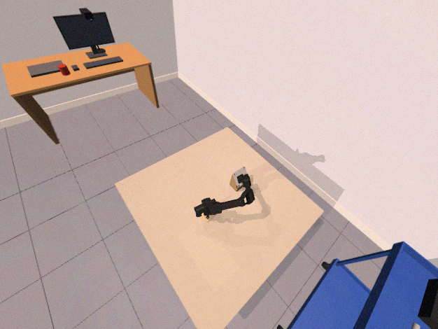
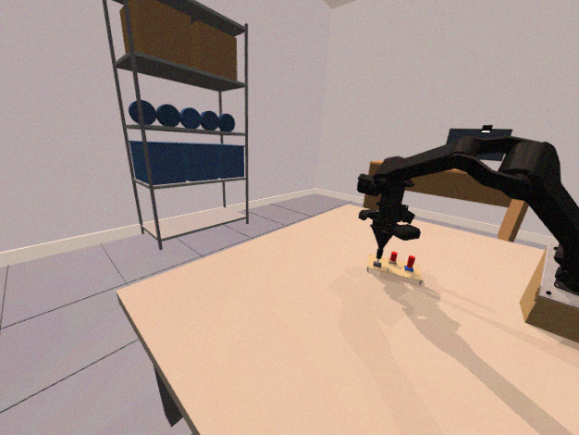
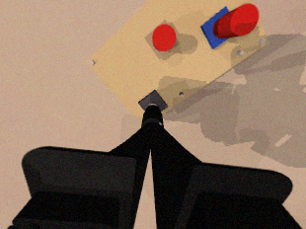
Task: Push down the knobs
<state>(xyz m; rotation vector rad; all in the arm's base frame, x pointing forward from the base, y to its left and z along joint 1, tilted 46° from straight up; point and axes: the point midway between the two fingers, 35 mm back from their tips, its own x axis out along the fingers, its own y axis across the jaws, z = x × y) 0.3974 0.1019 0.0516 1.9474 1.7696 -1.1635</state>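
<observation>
The circuit board stands on short legs. My gripper is shut and empty, upright, its tips at the top of a black knob. A short pale shaft shows between that knob and its dark potentiometer. A red knob stands over the grey-brown middle potentiometer. Another red knob stands tall over the blue potentiometer; I cannot tell whether either red knob has a gap below it.
The board lies on the pale table top. The arm's base block stands to the right of the board in the exterior view. A desk, a shelf rack and a blue cart stand away from the table.
</observation>
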